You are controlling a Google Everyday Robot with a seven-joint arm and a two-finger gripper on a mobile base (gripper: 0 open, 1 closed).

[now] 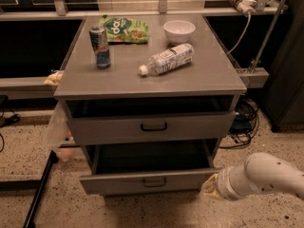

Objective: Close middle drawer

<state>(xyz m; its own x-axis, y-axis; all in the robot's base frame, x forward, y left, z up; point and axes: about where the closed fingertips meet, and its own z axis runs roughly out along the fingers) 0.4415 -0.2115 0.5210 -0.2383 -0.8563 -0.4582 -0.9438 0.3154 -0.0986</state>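
Observation:
The grey cabinet (213, 80) has two drawers pulled out. The top drawer (190, 127), with the taller front, is slightly open. The middle drawer (118, 183), shallow with a small black bar handle (154, 182), sticks out further below it. My gripper (209, 188) is at the end of the white arm (266, 175), low on the right. It is right beside the right end of the middle drawer's front. The lowest drawer is out of view.
On the cabinet top are a can (100, 46), a green chip bag (124, 29), a white bowl (179, 31) and a lying water bottle (167, 59). Cables (244, 122) lie right of the cabinet. A black pole (40, 194) leans at the left.

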